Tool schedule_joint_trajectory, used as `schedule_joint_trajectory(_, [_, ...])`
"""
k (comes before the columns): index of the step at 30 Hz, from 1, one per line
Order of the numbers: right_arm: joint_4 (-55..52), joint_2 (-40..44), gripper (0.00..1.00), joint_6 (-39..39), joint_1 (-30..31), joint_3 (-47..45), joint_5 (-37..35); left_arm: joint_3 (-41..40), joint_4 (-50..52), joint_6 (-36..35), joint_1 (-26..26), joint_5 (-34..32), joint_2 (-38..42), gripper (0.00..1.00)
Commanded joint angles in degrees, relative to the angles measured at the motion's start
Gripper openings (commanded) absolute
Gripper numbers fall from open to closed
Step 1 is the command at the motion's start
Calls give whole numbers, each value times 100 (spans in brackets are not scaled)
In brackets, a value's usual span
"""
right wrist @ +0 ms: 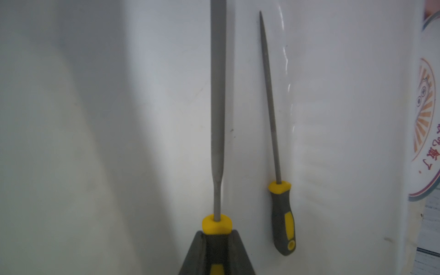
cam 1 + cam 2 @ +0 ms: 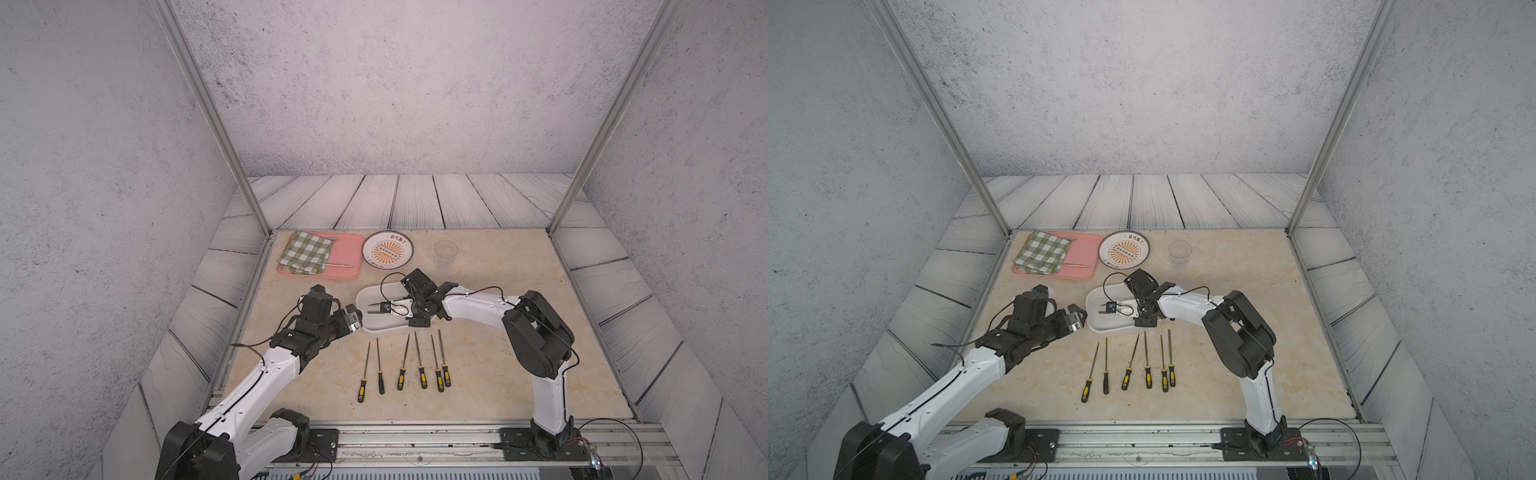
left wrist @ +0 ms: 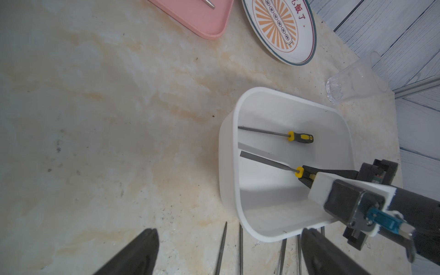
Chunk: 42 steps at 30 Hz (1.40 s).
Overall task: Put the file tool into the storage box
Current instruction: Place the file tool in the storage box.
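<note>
The storage box is a shallow white tub at mid-table, seen in both top views. My right gripper reaches into it, shut on the yellow and grey handle of a flat file tool. The held file hangs just above the box floor, its blade pointing at the box's left end. A second, round file lies flat inside the box. My left gripper is open and empty, low beside the box's left front corner. Several more files lie in a row on the table in front of the box.
A pink tray with a green checked cloth sits at the back left. Next to it are a round plate with an orange sunburst and a clear cup. Metal frame posts stand at the table's back corners.
</note>
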<state>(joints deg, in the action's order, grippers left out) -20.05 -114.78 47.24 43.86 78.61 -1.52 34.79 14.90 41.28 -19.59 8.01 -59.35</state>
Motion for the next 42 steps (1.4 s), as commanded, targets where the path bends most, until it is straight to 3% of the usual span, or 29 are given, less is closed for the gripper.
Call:
schedule_joint_trajectory(1, [36,-197,0,54,-52,209,-162,19,-83,-25,56,51,-51,98])
schedule_joint_trajectory(10, [19,-324,8,33,-48,468,-469,33,-97,-58,53,147,-84,98])
schedule_joint_trajectory(20, [88,-12,60,-188,-53,557,-648,122,-246,-54,54,368,-369,98])
schedule_joint_trajectory(21, [113,53,61,-252,-55,520,-648,140,-286,-56,61,360,-413,99])
schedule_joint_trajectory(31, [753,1541,62,-1777,-53,-449,-738,749,-464,-402,61,384,-1277,98])
schedule_joint_trajectory(37, [797,2917,62,-3434,-42,-1256,-913,1061,-564,-418,72,820,-1726,98])
schedule_joint_trajectory(42, [539,4293,62,-5090,-44,-2103,-1571,966,-690,-315,60,948,-1702,98])
